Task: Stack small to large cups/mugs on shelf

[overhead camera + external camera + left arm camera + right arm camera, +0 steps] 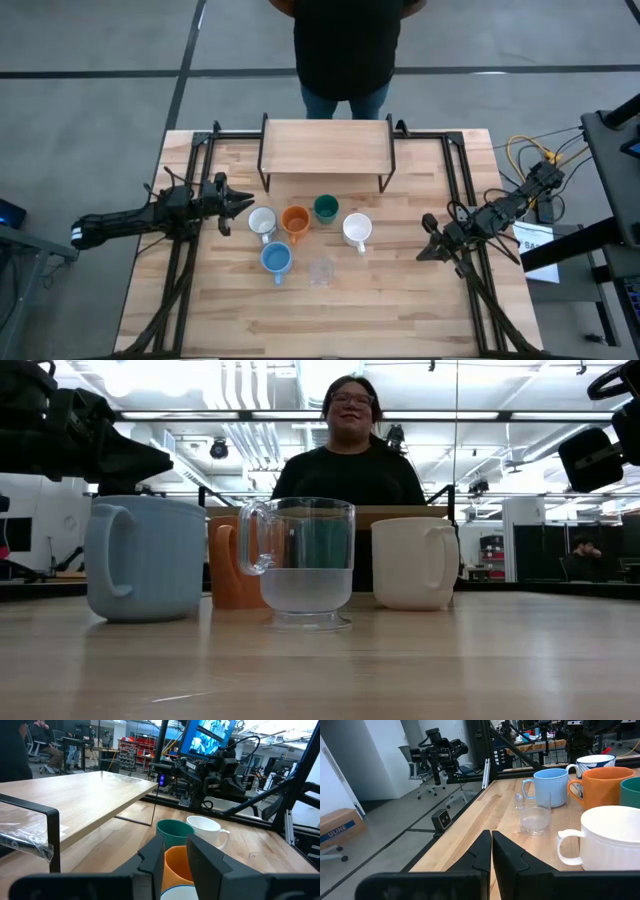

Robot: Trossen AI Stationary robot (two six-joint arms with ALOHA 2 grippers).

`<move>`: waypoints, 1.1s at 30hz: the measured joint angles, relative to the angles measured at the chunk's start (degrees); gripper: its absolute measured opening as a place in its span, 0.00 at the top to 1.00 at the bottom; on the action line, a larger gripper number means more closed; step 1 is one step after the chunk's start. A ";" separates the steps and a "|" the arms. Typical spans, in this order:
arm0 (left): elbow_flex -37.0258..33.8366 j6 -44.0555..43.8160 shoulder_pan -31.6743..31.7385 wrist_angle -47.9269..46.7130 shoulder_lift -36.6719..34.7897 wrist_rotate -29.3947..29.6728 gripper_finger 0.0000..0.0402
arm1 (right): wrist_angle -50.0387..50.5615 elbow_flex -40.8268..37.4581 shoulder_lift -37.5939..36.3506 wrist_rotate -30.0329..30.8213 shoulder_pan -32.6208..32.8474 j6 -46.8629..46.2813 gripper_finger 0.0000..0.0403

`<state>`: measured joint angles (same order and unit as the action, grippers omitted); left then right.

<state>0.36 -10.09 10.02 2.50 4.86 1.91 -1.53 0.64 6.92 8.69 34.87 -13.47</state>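
Looking past my left gripper (pixel 243 203), I see its fingers apart and holding nothing, just beside the dark-patterned white mug (pixel 262 222), with the orange mug (pixel 295 220), dark green cup (pixel 325 208) and plain white mug (pixel 357 230) lined up beyond. My right gripper (pixel 428 243) sits pinched together, empty, near that white mug. The shelf (pixel 325 148) stands bare behind the row, a person (pixel 345 45) beyond it.

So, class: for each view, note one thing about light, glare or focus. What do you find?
High view: even light, soft shadows beside the cups on the table. Low view: bright ceiling lights behind, the light blue mug and clear glass sharp. Left wrist view: left claw blurred up close. Right wrist view: the white mug slightly soft.
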 joint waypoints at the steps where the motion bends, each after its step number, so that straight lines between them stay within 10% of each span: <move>1: 0.00 0.00 -0.02 0.00 -0.02 -0.02 0.83 | 0.00 0.00 0.02 0.01 0.00 0.01 0.98; 33: 0.00 0.00 -0.01 0.00 0.00 -0.02 0.83 | -0.51 0.00 0.02 0.50 -0.02 -9.11 0.98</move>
<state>0.36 -10.09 10.01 2.50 4.86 1.89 -2.05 0.64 6.94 9.19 34.85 -22.59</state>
